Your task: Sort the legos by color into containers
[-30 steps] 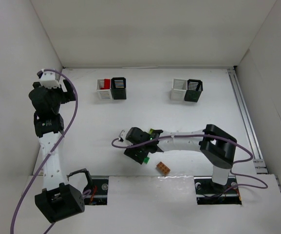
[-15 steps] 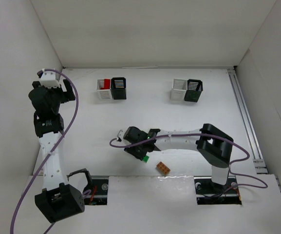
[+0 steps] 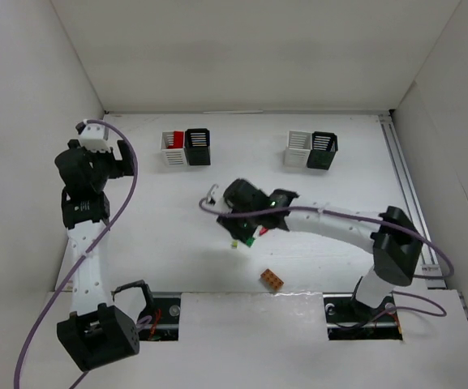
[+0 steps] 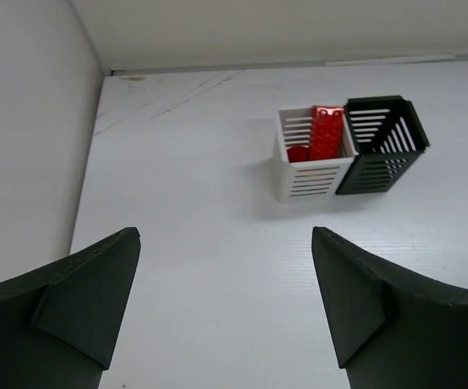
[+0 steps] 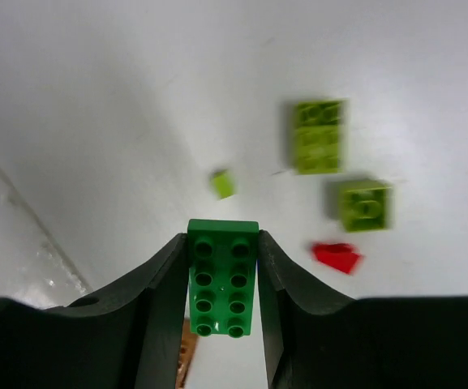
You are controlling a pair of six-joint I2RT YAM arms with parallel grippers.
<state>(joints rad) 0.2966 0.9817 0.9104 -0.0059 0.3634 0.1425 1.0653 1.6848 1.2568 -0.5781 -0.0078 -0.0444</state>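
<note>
right wrist: right tool (image 5: 222,243) tight on green lego (image 5: 222,284) above loose legos (image 5: 318,136); left tool (image 4: 225,237) wide, empty, beside left wall (image 4: 23,121)

The right gripper (image 5: 222,243) closed on the green brick (image 5: 222,279), lifted it and moved from lower center up toward mid-frame. The right arm (image 3: 339,227) stretched out, elbow swinging right. A small yellow-green brick (image 3: 234,243) was uncovered. The left gripper (image 4: 225,235) shifted slightly right.

The green lego (image 5: 222,277) is glossy studded plastic; the table (image 5: 96,81) smooth, matt white; the white slatted bin (image 4: 311,180) looks plastic.
</note>
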